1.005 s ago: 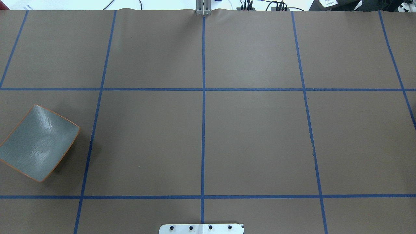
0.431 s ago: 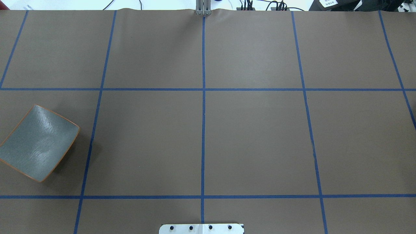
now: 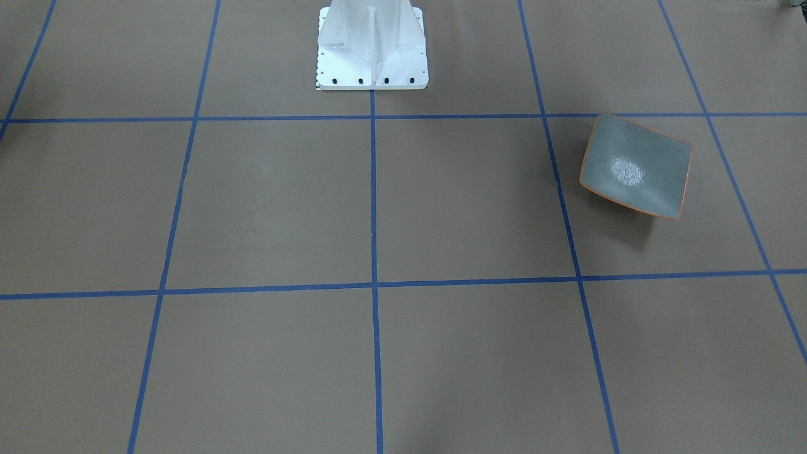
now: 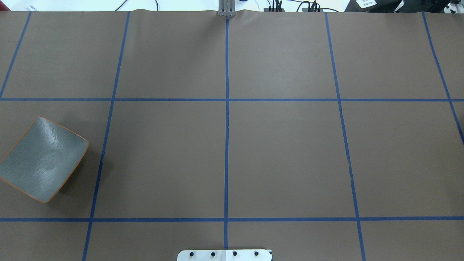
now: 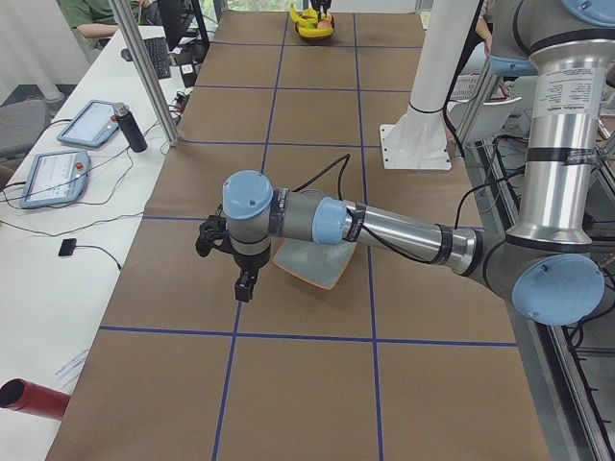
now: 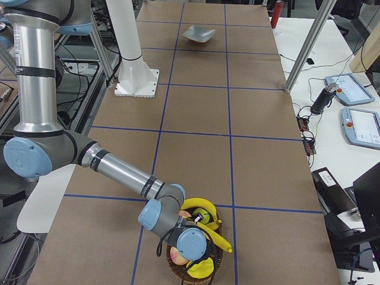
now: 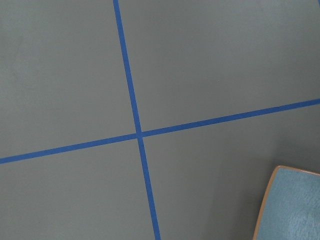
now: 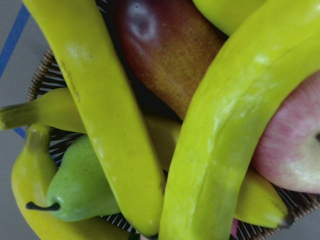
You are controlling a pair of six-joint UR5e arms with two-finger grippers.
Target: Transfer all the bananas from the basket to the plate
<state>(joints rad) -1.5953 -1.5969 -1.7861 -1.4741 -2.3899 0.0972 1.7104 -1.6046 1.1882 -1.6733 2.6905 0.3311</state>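
Several yellow bananas (image 8: 105, 115) lie across a woven basket (image 8: 40, 80) and fill the right wrist view. The same bananas (image 6: 209, 228) and basket (image 6: 191, 270) sit under the near right arm, whose gripper (image 6: 195, 221) hangs just over the fruit; I cannot tell whether it is open or shut. The grey-blue plate (image 4: 41, 159) with its orange rim stands bare at the table's left, which is the right as seen from the front. The left gripper (image 5: 242, 285) hovers beside the plate (image 5: 307, 261), its state unclear. A corner of the plate (image 7: 295, 205) enters the left wrist view.
A green pear (image 8: 80, 185), a red-brown mango (image 8: 170, 50) and a pink apple (image 8: 295, 150) share the basket. The white robot base (image 3: 372, 47) stands at the table's robot side. Blue tape lines grid the brown table (image 4: 282, 156). Metal posts (image 5: 144, 67) line the operators' side.
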